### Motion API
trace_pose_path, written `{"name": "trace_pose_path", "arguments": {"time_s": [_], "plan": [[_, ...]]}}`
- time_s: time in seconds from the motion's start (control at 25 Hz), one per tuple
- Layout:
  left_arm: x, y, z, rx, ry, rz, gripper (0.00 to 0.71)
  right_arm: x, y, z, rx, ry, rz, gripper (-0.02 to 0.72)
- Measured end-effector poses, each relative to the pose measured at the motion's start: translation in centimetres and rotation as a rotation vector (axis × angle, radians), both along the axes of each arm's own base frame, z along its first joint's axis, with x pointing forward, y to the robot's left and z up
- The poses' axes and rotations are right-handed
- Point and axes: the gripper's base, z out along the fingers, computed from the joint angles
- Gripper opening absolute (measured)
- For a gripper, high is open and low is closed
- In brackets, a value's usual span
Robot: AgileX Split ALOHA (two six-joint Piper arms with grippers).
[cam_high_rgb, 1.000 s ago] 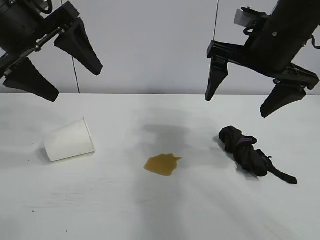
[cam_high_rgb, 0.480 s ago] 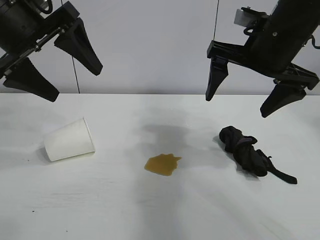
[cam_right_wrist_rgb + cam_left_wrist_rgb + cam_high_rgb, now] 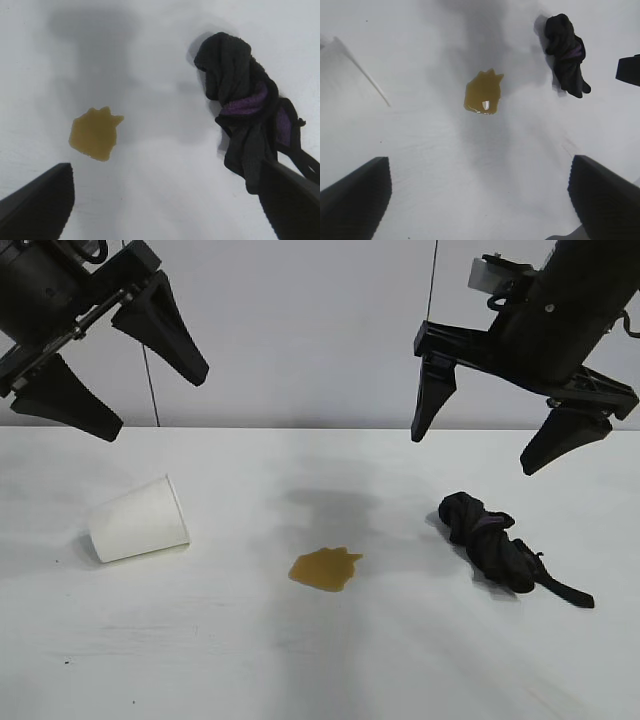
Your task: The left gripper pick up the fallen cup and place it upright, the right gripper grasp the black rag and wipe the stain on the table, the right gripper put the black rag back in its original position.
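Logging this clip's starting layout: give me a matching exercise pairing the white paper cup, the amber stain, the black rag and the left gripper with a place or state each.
Things:
1. white tapered paper cup
2. amber-brown liquid stain
3. knotted black cloth rag
4. left gripper with black wedge fingers

States:
A. open, raised above the table
B. lying on its side at exterior left
C. bundled at exterior right
D. between cup and rag

Pairs: 1-B, 2-D, 3-C, 4-A

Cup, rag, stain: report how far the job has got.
Nothing is done. The cup lies on its side, the stain is unwiped, the black rag lies untouched on the table. The left gripper and right gripper hover open and empty. Every step remains.
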Motion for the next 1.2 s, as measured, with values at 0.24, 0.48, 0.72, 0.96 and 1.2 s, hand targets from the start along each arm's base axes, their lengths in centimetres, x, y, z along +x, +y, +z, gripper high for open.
{"name": "trace_pose_path", "arguments": {"time_s": [0.24,0.48,0.72,0.96,1.2], "plan": [[0.0,0.1,0.0,0.017,-0.021,-0.037,0.69,0.1,0.0,0.0,-0.001,-0.009,0.004,0.694],[0.1,-0.6,0.2,0.272,-0.346,-0.469,0.69,0.2,0.0,0.1,-0.007,-0.024,0.021,0.694],[0.7,-2.3,-2.0,0.533,-0.461,-0.686,0.69,0.2,0.0,0.1,-0.01,-0.03,0.027,0.694],[2.3,-2.6,-5.5,0.621,-0.46,-0.74,0.69,0.2,0.0,0.1,-0.014,-0.032,0.029,0.694],[3.2,-2.7,-7.1,0.651,-0.474,-0.754,0.69,0.2,0.0,0.1,-0.015,-0.032,0.031,0.694]]}}
